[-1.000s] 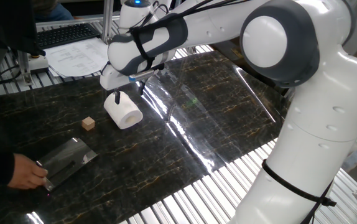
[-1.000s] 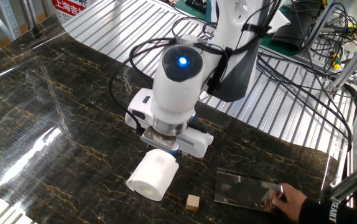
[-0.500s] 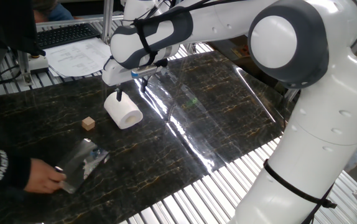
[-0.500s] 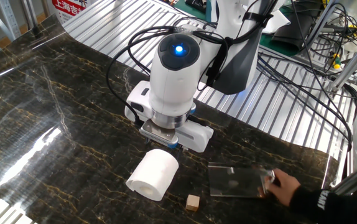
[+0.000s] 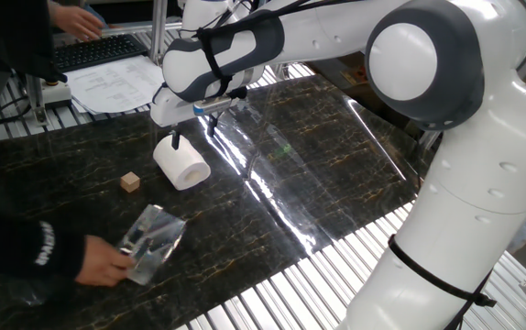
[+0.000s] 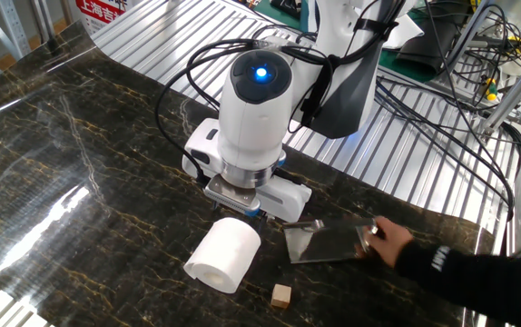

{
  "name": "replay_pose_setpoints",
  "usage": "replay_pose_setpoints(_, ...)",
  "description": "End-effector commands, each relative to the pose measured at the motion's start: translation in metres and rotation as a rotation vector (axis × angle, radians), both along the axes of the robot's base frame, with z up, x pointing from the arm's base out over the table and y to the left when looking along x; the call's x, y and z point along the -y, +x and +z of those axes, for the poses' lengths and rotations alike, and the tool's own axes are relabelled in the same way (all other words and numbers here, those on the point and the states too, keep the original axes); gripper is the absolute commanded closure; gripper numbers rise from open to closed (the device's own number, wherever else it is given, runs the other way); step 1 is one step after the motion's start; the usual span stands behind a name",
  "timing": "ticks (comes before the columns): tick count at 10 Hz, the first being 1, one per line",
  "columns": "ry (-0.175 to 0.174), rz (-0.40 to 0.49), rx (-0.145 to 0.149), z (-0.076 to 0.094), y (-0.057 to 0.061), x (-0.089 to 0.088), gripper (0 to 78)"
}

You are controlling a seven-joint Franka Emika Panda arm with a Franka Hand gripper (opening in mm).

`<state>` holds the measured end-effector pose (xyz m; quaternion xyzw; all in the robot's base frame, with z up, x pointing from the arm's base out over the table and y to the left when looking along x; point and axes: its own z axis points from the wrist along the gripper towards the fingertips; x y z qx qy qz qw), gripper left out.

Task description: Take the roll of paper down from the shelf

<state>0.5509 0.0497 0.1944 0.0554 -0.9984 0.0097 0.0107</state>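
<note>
The white roll of paper [image 5: 181, 165] lies on its side on the dark marble table [image 5: 336, 156], off the shelf; it also shows in the other fixed view [image 6: 224, 256]. My gripper [image 5: 192, 136] hangs just above the roll, open, with its fingers apart and nothing between them. In the other fixed view the gripper [image 6: 244, 211] is visible below the wrist. The shelf, a shiny silvery sheet [image 5: 155, 240], lies flat on the table in front of the roll. A person's hand [image 5: 105, 267] holds it. The sheet [image 6: 322, 242] also shows right of the roll.
A small tan wooden cube [image 5: 131, 181] sits left of the roll, and shows in the other fixed view [image 6: 281, 295]. The person's arm [image 6: 460, 277] reaches in over the table edge. Printed sheets [image 5: 112, 84] and a keyboard [image 5: 93, 50] lie behind the table. Cables [image 6: 424, 100] run over the ribbed metal surface.
The person's hand has slid the shiny sheet across the table toward the roll. My gripper rose slightly off the roll and then stayed still. The roll has not moved.
</note>
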Motion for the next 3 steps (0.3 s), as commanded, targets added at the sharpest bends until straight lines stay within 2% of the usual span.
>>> replay_pose_setpoints(1,0.031,0.022,0.009,0.0194,-0.0061,0.0054,0.1)
replay_pose_setpoints(3,0.030,0.023,0.008,0.0202,-0.0065,0.0057,0.1)
